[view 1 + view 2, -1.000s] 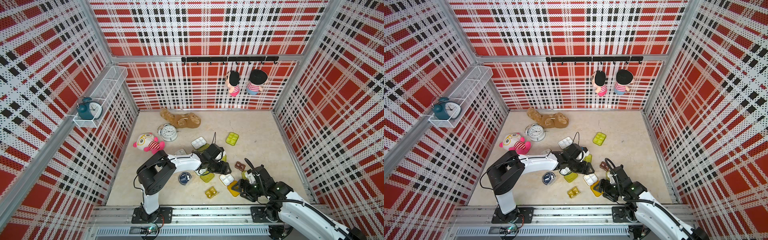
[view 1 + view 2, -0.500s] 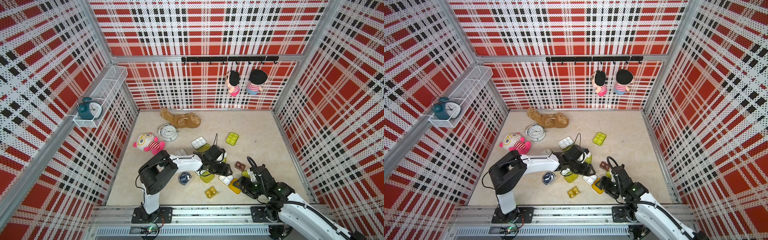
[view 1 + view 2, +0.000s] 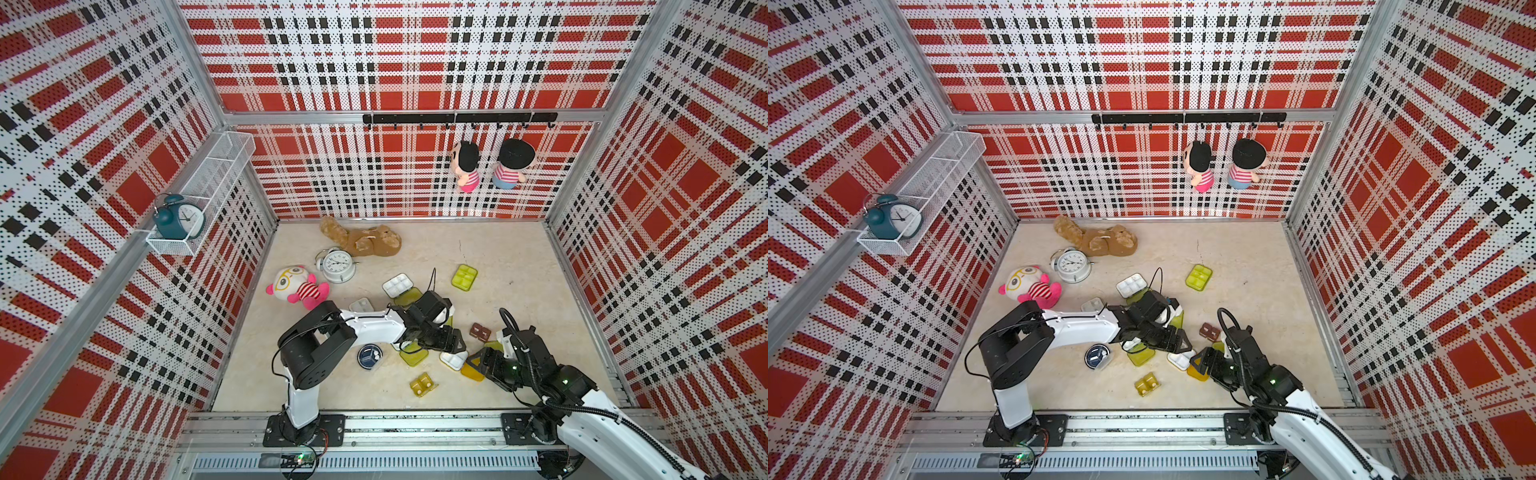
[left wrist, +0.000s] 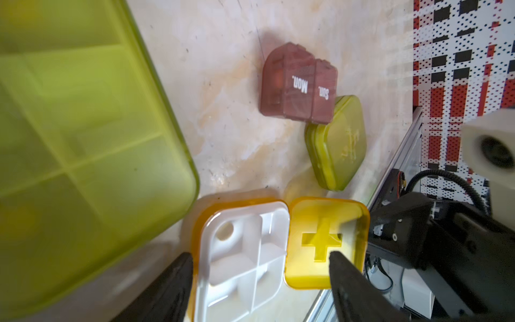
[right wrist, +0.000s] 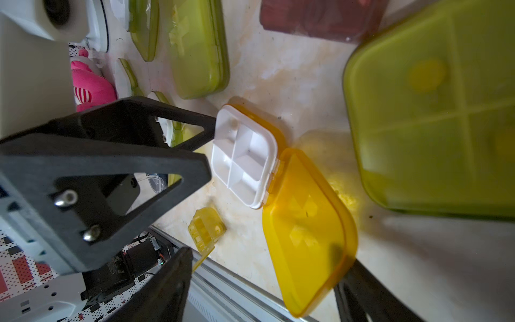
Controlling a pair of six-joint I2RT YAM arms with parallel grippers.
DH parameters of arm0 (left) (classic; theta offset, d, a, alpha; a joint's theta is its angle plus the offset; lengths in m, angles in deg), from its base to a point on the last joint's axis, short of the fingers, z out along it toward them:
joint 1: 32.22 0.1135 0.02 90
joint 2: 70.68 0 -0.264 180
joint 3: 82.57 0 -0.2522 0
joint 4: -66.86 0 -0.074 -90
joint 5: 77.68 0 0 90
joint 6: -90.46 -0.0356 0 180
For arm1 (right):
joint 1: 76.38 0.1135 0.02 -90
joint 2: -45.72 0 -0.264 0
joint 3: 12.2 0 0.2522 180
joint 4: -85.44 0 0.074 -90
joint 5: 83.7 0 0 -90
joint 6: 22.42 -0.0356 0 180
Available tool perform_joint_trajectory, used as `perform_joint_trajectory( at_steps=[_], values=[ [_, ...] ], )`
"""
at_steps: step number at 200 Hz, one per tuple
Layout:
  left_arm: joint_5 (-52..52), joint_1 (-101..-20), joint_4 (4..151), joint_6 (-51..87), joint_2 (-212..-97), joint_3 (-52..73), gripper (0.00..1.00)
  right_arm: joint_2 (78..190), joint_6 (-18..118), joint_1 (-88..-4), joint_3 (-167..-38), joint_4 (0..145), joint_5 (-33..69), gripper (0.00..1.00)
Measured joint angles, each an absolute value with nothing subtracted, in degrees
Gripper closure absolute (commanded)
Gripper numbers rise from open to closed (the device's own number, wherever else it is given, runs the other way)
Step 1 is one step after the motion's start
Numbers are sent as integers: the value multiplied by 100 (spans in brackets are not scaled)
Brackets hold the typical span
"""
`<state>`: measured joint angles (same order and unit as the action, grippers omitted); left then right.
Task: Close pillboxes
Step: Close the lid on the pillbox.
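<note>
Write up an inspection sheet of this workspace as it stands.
Surface: beige marbled tabletop, nothing spilled that I can see.
Job's things: white tray with orange-yellow lid open; far lime pillbox closed; second lime pillbox open; amber box open; brown box and navy box nearby.
Clutter: white alarm clock, brown plush, pink plush.
Grippers: left gripper open over the white tray; right gripper open at the orange-yellow lid.
Cables: left cable and right cable loop above the wrists.
Surroundings: plaid walls, wire shelf holding teal clock, dolls on hook rail.
</note>
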<state>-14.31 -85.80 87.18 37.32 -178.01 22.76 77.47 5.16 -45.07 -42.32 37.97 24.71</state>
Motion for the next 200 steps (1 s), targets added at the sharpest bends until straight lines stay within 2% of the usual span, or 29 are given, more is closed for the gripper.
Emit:
perform_joint_trajectory(
  at_steps=[79,200],
  values=[
    [-1442,-8582,8701,3756,-17801,2276,22,7935,584,-4507,-4337,3934,2423,19],
    [-1357,-8495,8664,3843,-17740,2278,22,9038,951,-4529,-5036,4485,2602,18]
  ],
)
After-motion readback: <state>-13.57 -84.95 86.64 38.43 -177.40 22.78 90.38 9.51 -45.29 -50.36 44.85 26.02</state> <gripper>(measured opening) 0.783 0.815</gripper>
